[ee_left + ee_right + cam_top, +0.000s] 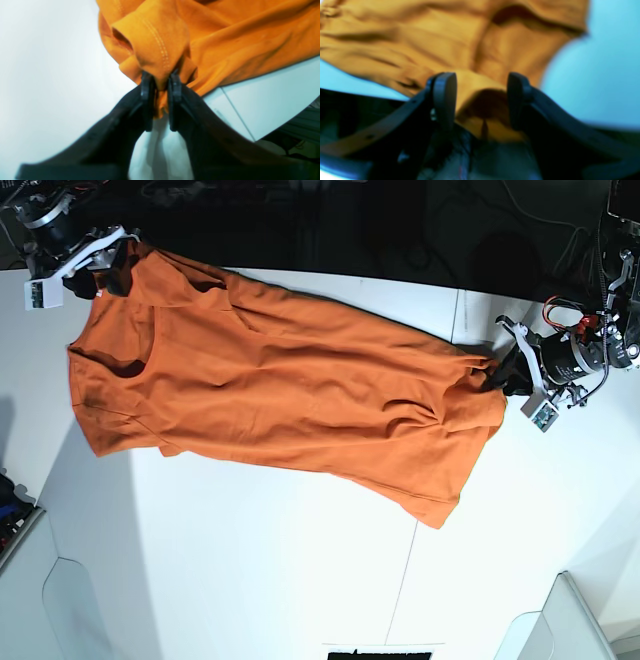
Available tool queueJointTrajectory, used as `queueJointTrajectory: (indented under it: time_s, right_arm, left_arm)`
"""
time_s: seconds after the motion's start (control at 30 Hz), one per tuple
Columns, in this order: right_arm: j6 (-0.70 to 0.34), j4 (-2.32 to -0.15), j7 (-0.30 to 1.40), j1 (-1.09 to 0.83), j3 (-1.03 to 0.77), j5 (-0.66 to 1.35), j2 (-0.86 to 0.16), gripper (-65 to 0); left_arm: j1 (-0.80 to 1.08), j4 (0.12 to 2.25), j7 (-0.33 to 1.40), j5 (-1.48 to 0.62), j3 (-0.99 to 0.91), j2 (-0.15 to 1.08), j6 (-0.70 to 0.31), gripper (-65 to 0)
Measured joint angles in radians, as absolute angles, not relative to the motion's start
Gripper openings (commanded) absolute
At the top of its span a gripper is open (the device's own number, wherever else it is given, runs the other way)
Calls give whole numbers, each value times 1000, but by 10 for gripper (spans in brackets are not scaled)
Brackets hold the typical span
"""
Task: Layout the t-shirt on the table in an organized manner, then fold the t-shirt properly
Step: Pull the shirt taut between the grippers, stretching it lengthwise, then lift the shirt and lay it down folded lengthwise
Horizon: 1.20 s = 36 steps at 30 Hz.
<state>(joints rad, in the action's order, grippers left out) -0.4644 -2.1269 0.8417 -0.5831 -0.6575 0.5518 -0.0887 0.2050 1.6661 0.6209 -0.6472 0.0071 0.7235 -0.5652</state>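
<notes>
T-shirt (pixel 280 390) sprawls across table (pixel 250 580); left hand (pixel 160 82) pinches its hem, right hand (pixel 481 100) gapes around cloth.

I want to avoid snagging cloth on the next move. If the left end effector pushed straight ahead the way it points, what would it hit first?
The t-shirt: a hemmed fold of it already sits between the left end effector jaws, bunched right ahead.

Base view: bright, even overhead light; table (pixel 250 560) near overexposed, soft grey shadow bands at left. Left wrist view: strong fisheye bending at edges, slight softness. Right wrist view: heavy blur, blue colour cast, t-shirt (pixel 432 45) unsharp.
</notes>
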Motion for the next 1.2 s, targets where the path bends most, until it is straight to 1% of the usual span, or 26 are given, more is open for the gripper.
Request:
queueJointTrajectory:
  time_s: [0.07, 0.17, 0.23, 0.37, 0.53, 0.67, 0.7, 0.73, 0.77, 0.8, 0.83, 0.87, 0.93, 1.03, 1.07, 1.2]
  right_arm:
    - [-464, -2126, 841, -624, -686, 558, -89, -330]
    - [-464, -2118, 814, -685, -689, 566, -91, -330]
    - [-464, -2114, 780, -688, -682, 569, -91, -330]
    - [-466, -2066, 752, -633, -622, 577, -92, -330]
    - [-464, -1928, 756, -546, -509, 513, -89, -330]
    - [-464, -1882, 751, -519, -495, 517, -89, -335]
    - [-464, -1881, 740, -520, -495, 516, -89, -364]
    - [-464, -1881, 740, -520, -495, 517, -89, -423]
    - [-464, -1881, 741, -521, -495, 521, -88, -506]
    - [-464, -1880, 741, -521, -495, 524, -88, -596]
    - [-464, -1880, 741, -521, -495, 526, -88, -650]
    - [-464, -1880, 741, -520, -495, 527, -89, -650]
    - [-464, -1881, 741, -520, -495, 527, -89, -650]
    - [-480, -1931, 777, -524, -500, 551, -88, -650]
    - [-494, -1963, 797, -527, -508, 580, -88, -650]
    - [-524, -2136, 810, -552, -586, 683, -86, -650]
  left_arm:
    - [205, 1666, 621, -648, 7, 723, -565, -469]
    - [205, 1666, 618, -650, 7, 723, -565, -468]
    - [205, 1666, 612, -650, 7, 719, -565, -468]
    - [205, 1666, 613, -650, 6, 694, -563, -468]
    - [205, 1666, 616, -646, 6, 688, -563, -468]
    - [205, 1666, 621, -617, 6, 687, -563, -469]
    - [205, 1666, 621, -617, 6, 688, -563, -469]
    - [205, 1666, 621, -617, 6, 687, -562, -471]
    - [205, 1666, 620, -618, 6, 687, -562, -496]
    - [205, 1666, 621, -618, 6, 687, -556, -550]
    - [205, 1666, 620, -617, 6, 687, -543, -608]
    - [205, 1666, 617, -610, 6, 687, -531, -650]
    - [205, 1666, 587, -590, 6, 687, -503, -650]
    - [205, 1667, 576, -604, -50, 683, -500, -650]
    - [208, 1676, 580, -630, -87, 682, -505, -650]
    - [222, 1793, 606, -744, -258, 686, -586, -650]
